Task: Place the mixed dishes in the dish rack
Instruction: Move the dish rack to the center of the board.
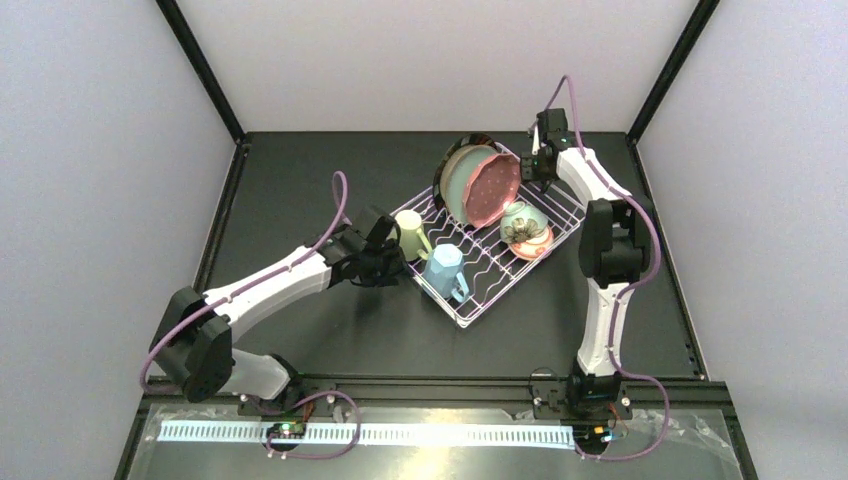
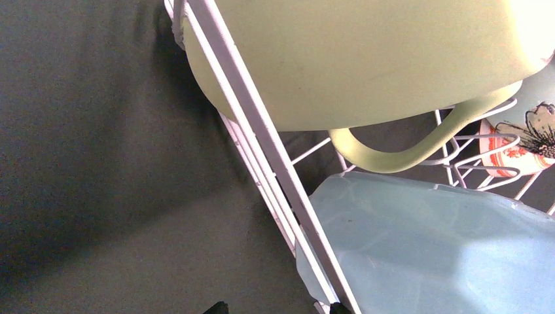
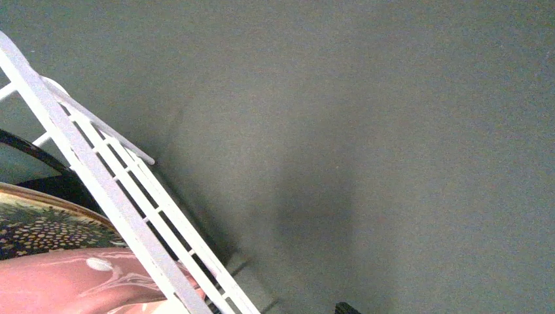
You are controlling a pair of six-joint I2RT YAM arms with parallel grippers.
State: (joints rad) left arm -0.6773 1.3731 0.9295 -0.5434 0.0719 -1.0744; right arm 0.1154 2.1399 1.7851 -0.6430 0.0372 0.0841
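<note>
My left gripper [image 1: 388,240] is spread and holds nothing. It is at the 9 o'clock edge of the rack [image 1: 487,300], just beside the cream mug [image 1: 410,233]. The blue mug [image 1: 444,270] sits at 5 o'clock from that mug. My right gripper [image 1: 535,165] is spread too, at the rack's 1 o'clock corner. There 4 plates [image 1: 463,180] stand on edge, the pink plate [image 1: 492,190] in front. The bowls [image 1: 525,230] are at the 3 o'clock side.

Dark tabletop [image 1: 300,190], pale walls [image 1: 90,150]
</note>
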